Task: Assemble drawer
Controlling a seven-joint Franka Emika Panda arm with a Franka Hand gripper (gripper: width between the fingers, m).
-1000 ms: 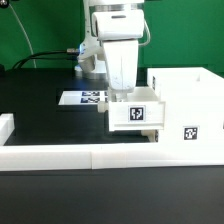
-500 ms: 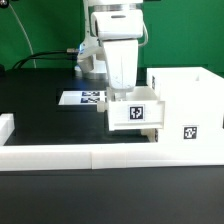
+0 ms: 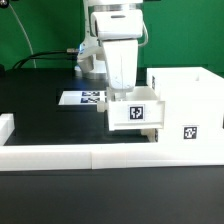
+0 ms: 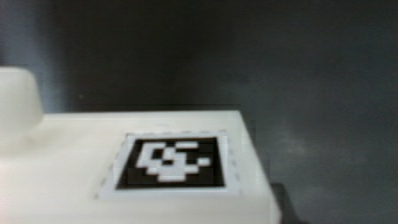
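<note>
So the background stuff: a black table takes up most of the frame, with a long low white border wall along the bottom edge. The marker board lies flat at center left. Green backdrop in the upper left, with a black cable draped in front of it

exterior view: low, level with the table, facing the arm head-on from mid range | wrist view: rides the arm, very close and blurred, looking down onto a tagged white tray | shared: that tray and the dark table
</note>
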